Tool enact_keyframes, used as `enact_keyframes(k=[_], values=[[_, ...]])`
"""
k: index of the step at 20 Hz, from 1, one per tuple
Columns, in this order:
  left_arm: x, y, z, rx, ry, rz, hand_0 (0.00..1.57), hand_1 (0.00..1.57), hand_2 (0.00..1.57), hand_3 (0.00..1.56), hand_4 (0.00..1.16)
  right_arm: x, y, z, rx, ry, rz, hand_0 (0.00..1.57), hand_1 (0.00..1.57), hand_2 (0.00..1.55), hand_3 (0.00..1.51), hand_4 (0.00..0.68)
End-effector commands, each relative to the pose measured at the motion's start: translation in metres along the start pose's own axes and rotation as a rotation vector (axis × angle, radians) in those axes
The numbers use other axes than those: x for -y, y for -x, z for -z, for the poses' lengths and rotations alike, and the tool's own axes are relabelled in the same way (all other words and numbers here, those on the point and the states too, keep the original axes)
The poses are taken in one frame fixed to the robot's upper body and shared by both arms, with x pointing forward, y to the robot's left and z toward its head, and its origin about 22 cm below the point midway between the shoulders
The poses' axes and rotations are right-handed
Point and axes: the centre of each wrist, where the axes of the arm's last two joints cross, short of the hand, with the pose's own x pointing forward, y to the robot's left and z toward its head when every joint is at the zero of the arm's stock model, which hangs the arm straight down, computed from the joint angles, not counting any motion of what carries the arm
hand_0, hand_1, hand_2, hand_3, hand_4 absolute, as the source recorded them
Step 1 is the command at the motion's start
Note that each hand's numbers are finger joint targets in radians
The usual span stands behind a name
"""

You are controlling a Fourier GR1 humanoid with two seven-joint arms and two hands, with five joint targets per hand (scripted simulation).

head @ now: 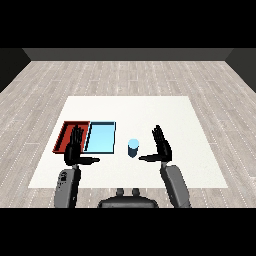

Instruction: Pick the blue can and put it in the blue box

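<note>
White counter (150,107), square-cut, matte, set on a floor (125,75) of pale grey wood planks; you have dark walls closing the room at the far side and at both far corners.

Items on the counter, as you see them:

- Red tray (67,131), near the counter's left edge, toward the front. Your left hand (74,149) stands in front of it and covers its front right part, so you cannot make out that corner or much of its inside.
- Blue tray (101,137), light blue, lying just beside the red tray on its right, long sides together. Its front left corner is partly masked by the same hand.
- Blue can (133,148), upright, on the bare counter just right of the blue tray and apart from it, toward the front edge, roughly mid-width. It stands between your two hands, nearer the right one. Any marking on it is too small to read.

Hands:

- Left hand: fingers straight and pointing up, thumb stretched sideways toward the can; it has hold of nothing.
- Right hand (162,149): fingers straight and spread upward, thumb reaching left toward the can without touching it; it has hold of nothing.

Both grey forearms are cut off at the lower edge of the view.
</note>
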Motion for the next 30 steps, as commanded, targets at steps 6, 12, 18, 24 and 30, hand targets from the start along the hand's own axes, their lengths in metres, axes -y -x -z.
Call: enact_keyframes(k=[6,12,18,24,30], values=[[-0.002,-0.019,0.023,-0.002,-0.011,-0.020,0.00,0.00,0.00,0.00,0.00,-0.022,0.028,-0.016,-0.033,0.027,0.068,0.00,0.00,0.00,0.00,0.000],[-0.008,0.008,-0.010,0.002,-0.024,-0.010,0.00,0.00,0.00,0.00,0.00,-0.035,0.037,0.027,-0.071,0.037,0.125,0.00,0.00,0.00,0.00,0.000],[-0.006,-0.008,-0.021,-0.001,-0.018,-0.010,0.00,0.00,0.00,0.00,0.00,-0.047,0.059,-0.006,-0.085,0.057,0.144,0.00,0.00,0.00,0.00,0.000],[0.008,-0.010,0.020,-0.006,-0.011,-0.012,0.00,0.00,0.00,0.00,0.00,-0.060,0.067,0.005,-0.102,0.072,0.169,0.00,0.00,0.00,0.00,0.000],[0.008,-0.007,0.001,-0.004,-0.033,-0.025,0.00,0.00,0.00,0.00,0.00,-0.052,0.092,0.029,-0.111,0.064,0.172,0.00,0.00,0.00,0.00,0.000]])
